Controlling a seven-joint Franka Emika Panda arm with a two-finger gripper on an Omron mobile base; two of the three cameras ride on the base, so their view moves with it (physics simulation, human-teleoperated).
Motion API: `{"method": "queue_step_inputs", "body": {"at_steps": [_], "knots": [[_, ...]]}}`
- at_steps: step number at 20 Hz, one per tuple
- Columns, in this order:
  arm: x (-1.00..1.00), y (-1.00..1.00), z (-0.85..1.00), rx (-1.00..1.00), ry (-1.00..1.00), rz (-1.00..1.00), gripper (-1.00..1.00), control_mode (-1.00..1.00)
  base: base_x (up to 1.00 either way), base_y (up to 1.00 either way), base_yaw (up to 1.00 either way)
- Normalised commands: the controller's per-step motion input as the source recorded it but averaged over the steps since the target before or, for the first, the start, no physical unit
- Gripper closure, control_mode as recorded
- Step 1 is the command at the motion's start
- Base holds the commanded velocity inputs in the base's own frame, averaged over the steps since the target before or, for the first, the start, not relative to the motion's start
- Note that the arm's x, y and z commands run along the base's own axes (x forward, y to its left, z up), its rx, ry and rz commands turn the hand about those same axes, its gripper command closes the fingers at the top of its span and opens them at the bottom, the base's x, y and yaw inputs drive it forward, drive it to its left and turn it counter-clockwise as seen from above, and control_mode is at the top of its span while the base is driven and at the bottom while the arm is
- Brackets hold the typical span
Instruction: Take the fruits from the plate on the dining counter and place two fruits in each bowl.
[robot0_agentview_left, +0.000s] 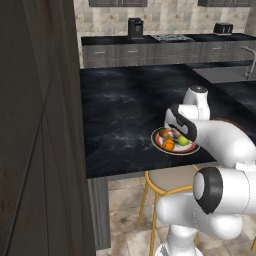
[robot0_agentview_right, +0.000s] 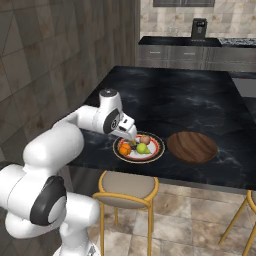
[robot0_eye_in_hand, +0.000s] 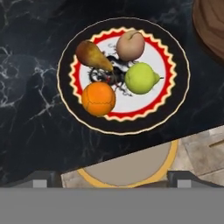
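On the dark surface (robot0_eye_in_hand: 26, 87), near its front edge, the plate (robot0_eye_in_hand: 65, 78) carries all four fruits, close together: brown pear (robot0_eye_in_hand: 92, 54), orange (robot0_eye_in_hand: 99, 98), tan fruit (robot0_eye_in_hand: 130, 45), green fruit (robot0_eye_in_hand: 141, 78). The wooden bowl (robot0_agentview_right: 192, 147) lies just beside it, rightward. The gripper (robot0_agentview_right: 131, 140) hangs above the plate, presumably for a downward pick; fingers' (robot0_eye_in_hand: 41, 179) tips well apart, holding nothing.

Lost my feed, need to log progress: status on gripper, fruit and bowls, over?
Gripper open, empty, poised above the round red-banded plate. Orange fruit, green fruit, brown pear and tan round fruit all on it. Dark wooden bowl empty. Nothing in the way.
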Motion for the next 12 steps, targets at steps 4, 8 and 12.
{"method": "queue_step_inputs", "body": {"at_steps": [4,8,12], "knots": [[0.25,0.00,-0.37,0.00,0.00,0.00,-1.00,-1.00,0.00,0.00,0.00],[0.31,0.01,-0.34,0.00,0.01,0.00,-1.00,-1.00,0.00,0.00,0.00],[0.36,0.04,-0.34,0.00,0.02,0.00,-1.00,-1.00,0.00,0.00,0.00]]}}
